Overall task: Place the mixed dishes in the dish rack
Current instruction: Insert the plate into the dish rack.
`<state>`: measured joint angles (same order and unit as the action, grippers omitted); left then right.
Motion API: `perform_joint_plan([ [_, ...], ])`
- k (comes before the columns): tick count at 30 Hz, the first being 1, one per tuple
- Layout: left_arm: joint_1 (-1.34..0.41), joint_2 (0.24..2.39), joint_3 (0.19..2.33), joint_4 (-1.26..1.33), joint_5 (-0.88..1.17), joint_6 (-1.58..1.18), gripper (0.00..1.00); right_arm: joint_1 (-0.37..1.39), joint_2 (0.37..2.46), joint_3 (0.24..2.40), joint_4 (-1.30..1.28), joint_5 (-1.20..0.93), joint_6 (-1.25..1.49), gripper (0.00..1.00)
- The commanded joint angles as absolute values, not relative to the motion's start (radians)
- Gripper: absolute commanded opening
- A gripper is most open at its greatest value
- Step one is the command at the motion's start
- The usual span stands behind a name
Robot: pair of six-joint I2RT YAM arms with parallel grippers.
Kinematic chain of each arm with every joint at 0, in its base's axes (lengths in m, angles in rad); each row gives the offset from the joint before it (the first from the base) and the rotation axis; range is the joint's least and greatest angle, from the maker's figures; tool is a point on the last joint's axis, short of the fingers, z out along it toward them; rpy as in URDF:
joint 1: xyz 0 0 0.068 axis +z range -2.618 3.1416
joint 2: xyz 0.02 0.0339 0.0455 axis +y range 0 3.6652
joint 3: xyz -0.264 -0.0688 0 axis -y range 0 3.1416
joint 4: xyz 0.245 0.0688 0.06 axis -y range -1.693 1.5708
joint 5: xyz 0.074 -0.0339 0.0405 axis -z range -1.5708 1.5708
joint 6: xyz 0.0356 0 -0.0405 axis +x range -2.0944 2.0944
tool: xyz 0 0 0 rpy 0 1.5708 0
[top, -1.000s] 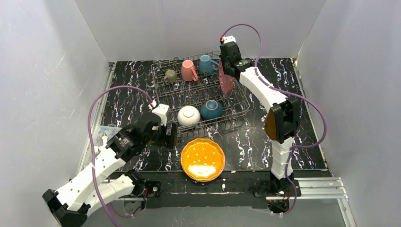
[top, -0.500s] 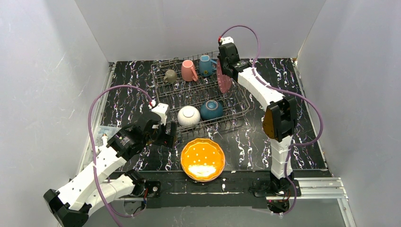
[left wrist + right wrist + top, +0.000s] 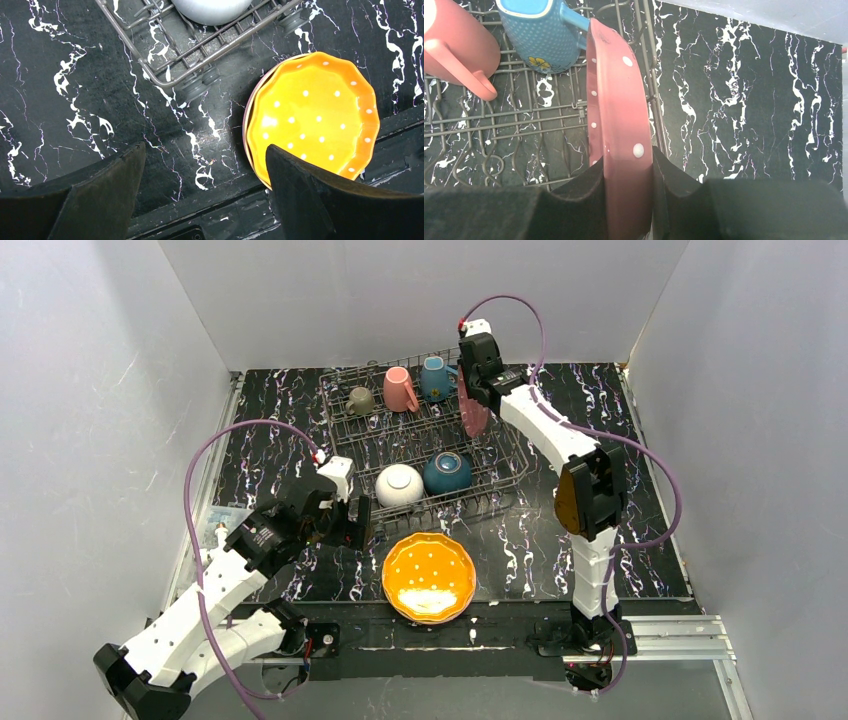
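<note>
Over the far right corner of the rack [image 3: 420, 435], a pink plate [image 3: 616, 100] was held on edge by the right hand [image 3: 478, 390], whose fingers were clamped against the two faces of the plate near its rim. The plate was kept upright, just inside the rack's right wall and close beside the teal mug [image 3: 541, 35]; whether it was touching the wires could not be told. Along the far row of the rack, an olive mug [image 3: 361, 400], a pink mug [image 3: 399, 388] and the teal mug were set from left to right. Side by side in the near row, a white bowl [image 3: 399, 484] and a blue bowl [image 3: 446, 471] were seen. At the near edge of the dark marbled surface [image 3: 650, 540], in front of the rack, an orange plate [image 3: 312, 117] was laid flat on top of a second plate [image 3: 245, 125], of which only a thin strip of rim was shown on the left. Just left of that stack, near the rack's near left corner, the left hand [image 3: 205, 155] was held above the surface with its fingers spread wide and nothing between them.
</note>
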<state>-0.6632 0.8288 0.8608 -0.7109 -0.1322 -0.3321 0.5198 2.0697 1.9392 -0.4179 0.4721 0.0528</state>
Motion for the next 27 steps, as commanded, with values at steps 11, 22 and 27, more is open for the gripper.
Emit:
perform_joint_plan([
  [11,-0.627,0.833,0.864,-0.710,-0.090,-0.321,0.88,0.597,2.098,1.986,-0.352,0.598,0.061,0.01],
  [22,-0.620,0.832,0.862,-0.709,-0.080,-0.321,0.88,0.615,2.133,2.001,-0.368,0.596,0.063,0.01],
  [27,-0.617,0.831,0.862,-0.709,-0.081,-0.322,0.88,0.615,2.132,1.984,-0.362,0.591,0.073,0.01],
])
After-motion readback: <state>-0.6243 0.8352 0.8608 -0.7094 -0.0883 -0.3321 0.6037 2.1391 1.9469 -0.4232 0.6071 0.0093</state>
